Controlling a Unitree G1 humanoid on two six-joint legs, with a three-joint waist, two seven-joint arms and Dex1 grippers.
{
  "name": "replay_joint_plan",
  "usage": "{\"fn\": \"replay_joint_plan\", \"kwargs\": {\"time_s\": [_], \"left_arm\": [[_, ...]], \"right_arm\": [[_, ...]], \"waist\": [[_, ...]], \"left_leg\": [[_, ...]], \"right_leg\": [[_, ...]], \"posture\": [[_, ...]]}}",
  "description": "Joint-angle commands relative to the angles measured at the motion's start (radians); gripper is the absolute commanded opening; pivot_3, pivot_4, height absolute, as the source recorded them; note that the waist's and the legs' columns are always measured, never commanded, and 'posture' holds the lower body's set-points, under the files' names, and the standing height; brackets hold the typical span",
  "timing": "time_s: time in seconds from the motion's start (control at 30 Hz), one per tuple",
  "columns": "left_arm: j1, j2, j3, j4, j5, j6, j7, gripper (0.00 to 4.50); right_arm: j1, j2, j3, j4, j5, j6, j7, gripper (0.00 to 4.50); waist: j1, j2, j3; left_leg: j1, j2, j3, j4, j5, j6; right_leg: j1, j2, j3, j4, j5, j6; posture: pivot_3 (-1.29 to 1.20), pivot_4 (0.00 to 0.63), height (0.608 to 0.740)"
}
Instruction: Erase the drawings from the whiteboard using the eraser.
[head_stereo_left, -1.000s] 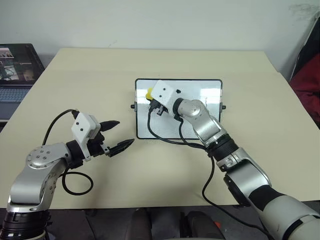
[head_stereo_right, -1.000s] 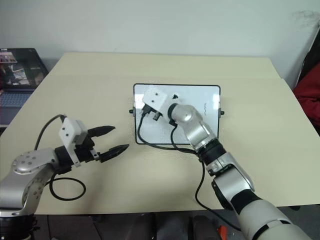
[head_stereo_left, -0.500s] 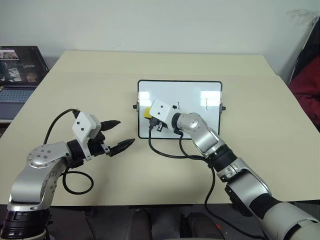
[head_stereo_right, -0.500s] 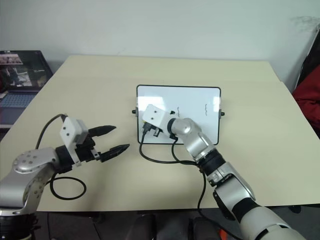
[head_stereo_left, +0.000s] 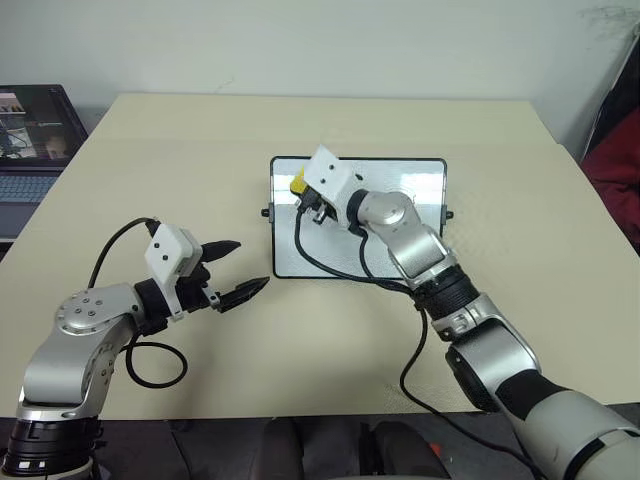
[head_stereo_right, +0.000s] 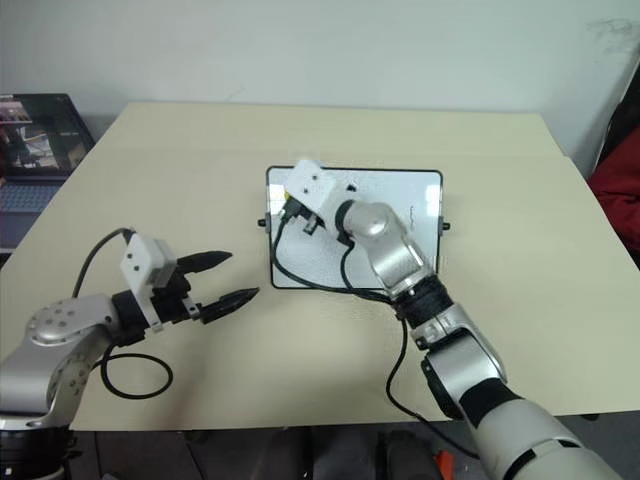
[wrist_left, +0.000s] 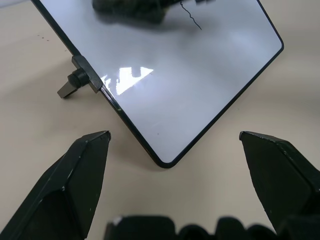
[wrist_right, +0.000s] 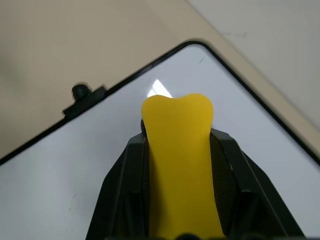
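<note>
Right claw (head_stereo_left: 303, 190) pinches the squashed yellow sponge eraser (wrist_right: 181, 165) near the upper left of the glossy black-framed whiteboard (head_stereo_left: 420, 230); left claw (head_stereo_left: 243, 270) spread, so the unbraced board could skid on the beige counter (head_stereo_left: 300, 340), leaving the squiggle (wrist_left: 191, 16) unerased

Beige table (head_stereo_left: 200, 150); open laptop (head_stereo_left: 30, 140) beside its left edge; red-black item (head_stereo_left: 615, 150) at right

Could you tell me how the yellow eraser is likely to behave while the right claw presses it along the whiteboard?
The eraser is probably soft: it looks pinched narrow between the right claw fingers and flares beyond them. It likely bends under pressure. Being small and spongy, it seems light. The glossy whiteboard may let it glide.
</note>
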Motion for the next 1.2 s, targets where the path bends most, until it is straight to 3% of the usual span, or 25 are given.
{"fn": "replay_joint_plan", "kwargs": {"time_s": [0.03,0.2,0.37,0.6,0.8,1.07,1.2], "left_arm": [[-0.010,0.008,0.002,-0.028,-0.013,-0.006,-0.010,4.50],[-0.009,0.007,-0.002,-0.034,-0.014,-0.001,-0.018,4.50],[-0.022,0.002,-0.008,-0.026,-0.012,-0.005,-0.017,4.50],[-0.045,-0.026,0.006,-0.053,-0.087,0.012,-0.035,4.50],[-0.098,-0.023,-0.032,-0.044,-0.090,0.016,-0.043,4.50],[-0.151,-0.015,-0.091,-0.009,-0.073,0.011,-0.085,4.50],[-0.180,-0.016,-0.125,0.066,-0.004,-0.024,-0.070,4.50]], "right_arm": [[0.048,0.004,0.044,0.001,-0.020,-0.032,0.014,1.27],[0.112,0.003,0.074,-0.032,-0.020,-0.020,0.033,1.27],[0.098,-0.006,0.010,-0.116,0.025,0.011,0.026,1.26],[0.160,-0.053,-0.144,-0.477,0.159,0.185,0.045,1.26],[0.280,-0.099,-0.193,-0.660,0.163,0.273,-0.023,1.26],[0.352,-0.182,-0.202,-0.768,0.140,0.315,-0.089,1.26],[0.299,-0.208,-0.170,-0.692,0.115,0.280,-0.094,1.26]], "waist": [[0.000,0.000,0.000],[0.000,0.000,0.000],[0.003,0.000,0.000],[0.005,0.000,0.000],[0.004,0.000,0.000],[0.000,0.000,0.000],[0.000,0.000,0.001]], "left_leg": [[0.000,0.000,0.000,0.000,0.000,0.000],[0.001,0.000,-0.001,0.001,0.000,0.000],[0.001,0.000,-0.001,0.002,0.001,0.000],[0.000,0.000,-0.002,0.001,0.001,0.000],[0.000,0.000,0.001,0.000,0.001,-0.001],[0.000,-0.001,0.003,0.000,0.001,-0.001],[0.000,-0.001,0.003,0.000,0.001,0.000]], "right_leg": [[0.000,0.000,0.000,0.000,0.000,0.000],[0.002,0.000,-0.002,0.002,0.000,0.000],[0.002,0.000,-0.003,0.004,0.000,0.000],[0.002,0.000,-0.002,0.001,0.000,0.000],[0.002,0.000,-0.002,0.000,0.000,0.000],[0.001,0.001,-0.001,0.000,0.000,0.000],[0.001,0.001,-0.001,0.000,0.000,0.000]], "posture": [[0.00,0.150,0.740],[0.00,0.150,0.740],[0.00,0.150,0.740],[0.00,0.150,0.740],[0.00,0.150,0.740],[0.00,0.150,0.740],[0.00,0.150,0.740]]}}
